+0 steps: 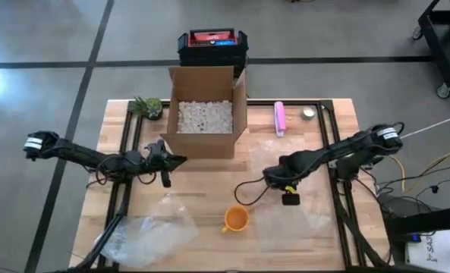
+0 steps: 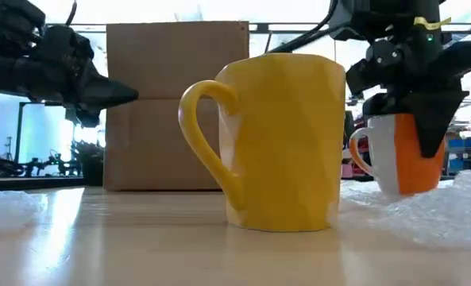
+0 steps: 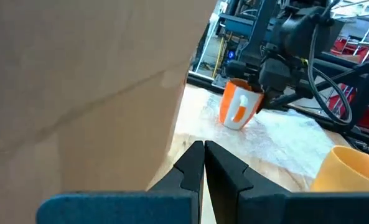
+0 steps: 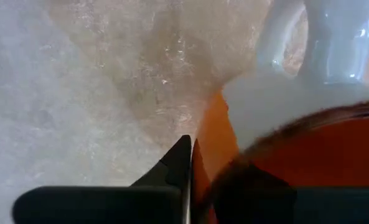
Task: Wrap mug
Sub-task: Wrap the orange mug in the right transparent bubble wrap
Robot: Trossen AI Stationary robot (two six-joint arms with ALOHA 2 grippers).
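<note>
Fingers first: the right gripper is clamped on the rim of an orange and white mug, one finger outside the wall and the other apparently inside. The mug sits upright on a sheet of bubble wrap on the right half of the table. The left gripper has its fingers pressed together with nothing between them, hovering just in front of the cardboard box on the left side.

Now biggest to smallest. The wooden table fills most of the overhead view. The open cardboard box stands at the back middle, filled with white packing peanuts. A black and red case sits on the floor behind it. A second, crumpled piece of bubble wrap lies at the front left corner. A yellow mug stands upright at the front centre, apart from both grippers, and it looms huge in the low view. A pink roll-shaped thing lies right of the box, a small green plant sits left of it, and a little round object is near the back right edge.
</note>
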